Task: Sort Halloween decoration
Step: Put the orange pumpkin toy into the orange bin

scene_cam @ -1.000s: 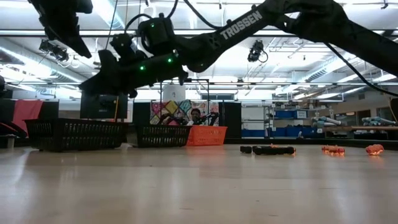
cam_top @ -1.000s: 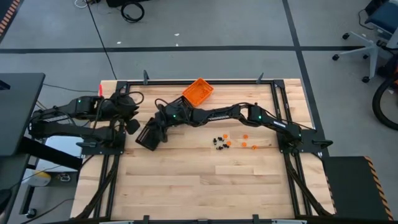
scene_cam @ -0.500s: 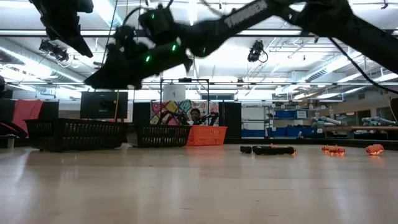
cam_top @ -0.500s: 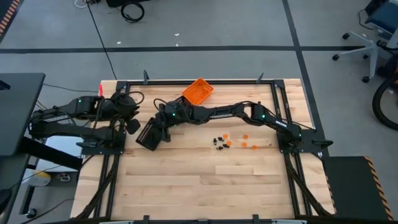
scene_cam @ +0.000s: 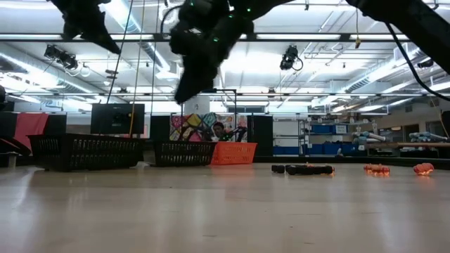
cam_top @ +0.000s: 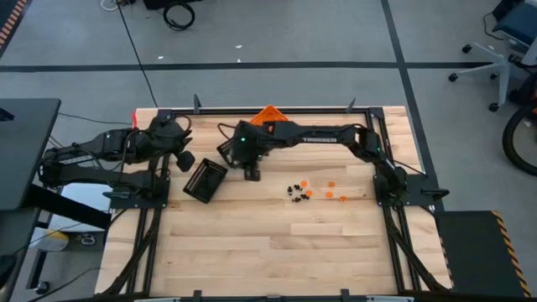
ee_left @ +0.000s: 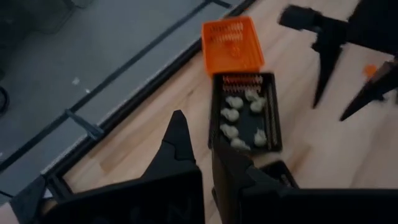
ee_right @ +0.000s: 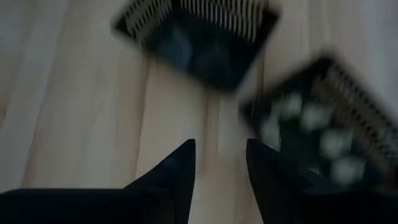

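A: Where is the right tool point(cam_top: 251, 172)?
B: Over the tabletop point(cam_top: 277, 243), just beside the black tray point(cam_top: 205, 179) and near the orange tray point(cam_top: 267, 115). Its fingers point(ee_right: 177, 168) stand apart with nothing between them.
A: And the left tool point(ee_left: 205, 158)?
B: Closed and empty, at the tabletop's left edge.
A: The trinkets?
B: Orange ones point(cam_top: 329, 190) and black ones point(cam_top: 294, 192) lie scattered mid-tabletop, well apart from the trays. Whitish ones point(ee_left: 242, 118) sit in a second black tray point(ee_left: 275, 127) touching the orange tray.
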